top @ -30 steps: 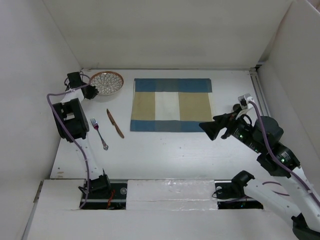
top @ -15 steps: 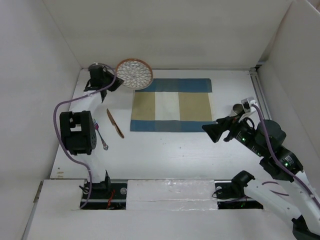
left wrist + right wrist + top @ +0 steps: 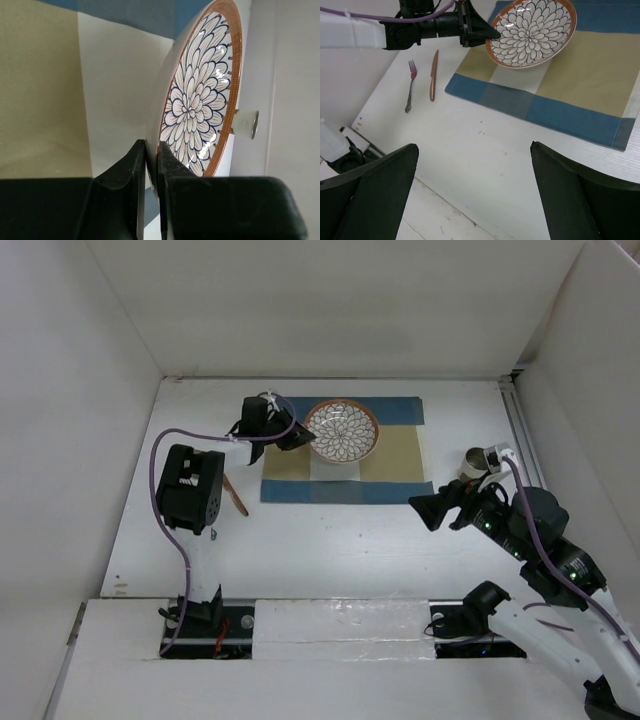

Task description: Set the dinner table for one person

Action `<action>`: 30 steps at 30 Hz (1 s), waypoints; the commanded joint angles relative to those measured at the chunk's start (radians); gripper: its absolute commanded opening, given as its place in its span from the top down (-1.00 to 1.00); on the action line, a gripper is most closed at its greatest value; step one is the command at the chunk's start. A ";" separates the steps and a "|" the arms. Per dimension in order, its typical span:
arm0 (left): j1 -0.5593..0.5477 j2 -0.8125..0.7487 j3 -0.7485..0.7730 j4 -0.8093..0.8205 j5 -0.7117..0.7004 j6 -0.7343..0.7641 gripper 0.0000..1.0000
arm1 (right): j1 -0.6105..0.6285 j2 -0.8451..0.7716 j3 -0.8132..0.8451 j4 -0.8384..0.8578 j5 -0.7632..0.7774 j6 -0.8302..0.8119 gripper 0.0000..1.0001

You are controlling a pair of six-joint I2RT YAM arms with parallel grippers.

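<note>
Over the placemat (image 3: 390, 465), plate (image 3: 342, 432) moved from far corner, left fingers (image 3: 122, 180) gripping

The desk (image 3: 330, 540) is a large, plain white, flat rectangle, lying level and boxed in by upright white panels (image 3: 330, 310).

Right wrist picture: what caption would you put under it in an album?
The left claw holds a flower-patterned plate by its rim over the checked placemat, fork and knife lying alongside.
</note>
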 commanded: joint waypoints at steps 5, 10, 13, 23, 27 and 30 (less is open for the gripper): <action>-0.002 0.016 0.051 0.241 0.121 -0.061 1.00 | 0.010 -0.008 -0.020 -0.010 0.021 -0.001 -1.00; -0.022 0.041 0.073 0.227 0.111 -0.061 1.00 | 0.010 -0.017 -0.030 -0.019 0.021 -0.001 -1.00; -0.031 0.051 0.082 0.218 0.111 -0.061 1.00 | 0.010 -0.017 -0.030 -0.019 0.021 -0.001 -1.00; -0.051 0.070 0.109 0.140 0.064 -0.038 1.00 | 0.010 -0.036 -0.030 -0.037 0.030 -0.001 -1.00; -0.051 0.070 0.097 0.122 0.064 -0.049 0.28 | 0.010 -0.045 -0.030 -0.047 0.030 -0.001 -1.00; -0.051 0.036 0.073 0.121 0.029 -0.049 -0.16 | 0.010 -0.054 -0.030 -0.056 0.041 -0.001 -1.00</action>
